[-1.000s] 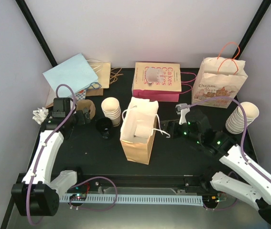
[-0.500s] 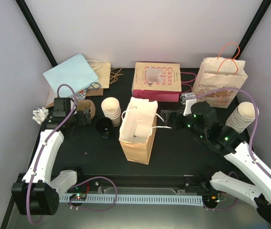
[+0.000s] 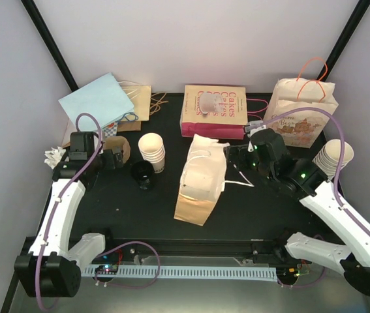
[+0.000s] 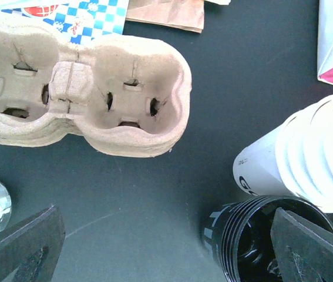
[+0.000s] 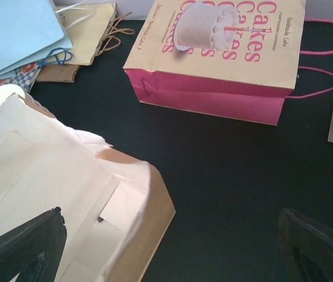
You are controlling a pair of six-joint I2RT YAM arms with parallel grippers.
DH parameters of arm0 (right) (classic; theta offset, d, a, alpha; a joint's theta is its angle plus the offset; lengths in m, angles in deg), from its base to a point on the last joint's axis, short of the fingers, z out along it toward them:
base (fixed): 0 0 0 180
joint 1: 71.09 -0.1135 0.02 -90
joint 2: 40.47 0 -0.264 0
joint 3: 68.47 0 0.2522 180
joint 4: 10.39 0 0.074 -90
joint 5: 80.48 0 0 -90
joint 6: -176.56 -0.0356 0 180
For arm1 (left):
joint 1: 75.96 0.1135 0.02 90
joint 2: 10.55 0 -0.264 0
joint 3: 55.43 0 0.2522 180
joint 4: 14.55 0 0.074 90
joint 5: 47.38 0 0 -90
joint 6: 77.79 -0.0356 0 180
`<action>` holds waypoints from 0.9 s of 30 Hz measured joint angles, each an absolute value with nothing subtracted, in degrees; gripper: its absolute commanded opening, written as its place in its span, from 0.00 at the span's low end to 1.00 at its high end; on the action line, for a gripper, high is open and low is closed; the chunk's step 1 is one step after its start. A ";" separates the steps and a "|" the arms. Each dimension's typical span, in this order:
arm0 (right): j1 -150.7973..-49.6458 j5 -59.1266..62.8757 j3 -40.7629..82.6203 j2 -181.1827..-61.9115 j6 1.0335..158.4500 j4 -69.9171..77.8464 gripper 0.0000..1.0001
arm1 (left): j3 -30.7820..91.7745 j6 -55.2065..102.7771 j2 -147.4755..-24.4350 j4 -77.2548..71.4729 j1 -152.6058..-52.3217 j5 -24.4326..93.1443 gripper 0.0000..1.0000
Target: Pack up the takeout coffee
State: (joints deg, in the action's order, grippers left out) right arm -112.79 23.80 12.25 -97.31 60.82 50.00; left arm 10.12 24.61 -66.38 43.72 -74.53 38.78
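The takeout coffee cups show in the top and left wrist views. A cream and brown paper bag [image 3: 201,186] stands at the table's middle, leaning, and its open mouth shows. My right gripper [image 3: 235,156] hangs open just right of the bag's top. In the right wrist view that gripper [image 5: 169,252] is wide open above the bag's corner [image 5: 84,217], gripping nothing. My left gripper [image 3: 111,160] is open at the left. In the left wrist view it [image 4: 166,258] hovers empty over bare table, between the pulp carrier [image 4: 90,100] and a stack of black cups [image 4: 254,241].
A stack of cream cups [image 3: 152,151] stands beside the black cups [image 3: 142,175]. A second cup stack [image 3: 331,160] lies at the right. A pink cake bag [image 3: 214,111], a printed bag [image 3: 299,114] and flat bags [image 3: 103,101] line the back. Crumpled paper [image 3: 55,156] sits far left.
The right gripper opened wider and moved back and up from the bag. The bag shifted right and tipped, but its open mouth still shows. The left arm barely moved.
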 measured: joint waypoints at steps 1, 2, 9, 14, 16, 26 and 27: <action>-112.79 23.78 12.67 -97.46 60.86 50.61 1.00 | 10.29 24.59 -66.38 43.81 -74.53 38.50 0.99; -112.79 23.78 13.41 -97.79 60.91 51.23 1.00 | 10.49 24.57 -66.38 43.83 -74.53 38.23 0.99; -112.55 23.80 24.78 -103.43 60.91 56.03 0.96 | 10.73 24.35 -65.03 44.10 -74.53 36.70 0.99; -112.17 22.36 30.63 -106.97 61.98 59.99 0.87 | 10.90 24.28 -62.97 44.47 -74.53 35.50 0.99; -112.15 21.02 32.49 -107.84 62.63 61.48 0.83 | 10.93 24.15 -61.86 44.51 -74.53 35.00 0.99; -112.13 17.92 35.57 -110.99 64.03 68.23 0.74 | 10.95 24.02 -62.23 44.47 -74.53 34.85 0.99; -112.13 17.92 35.55 -111.60 64.21 68.60 0.74 | 10.95 24.02 -62.56 44.47 -74.53 34.85 0.99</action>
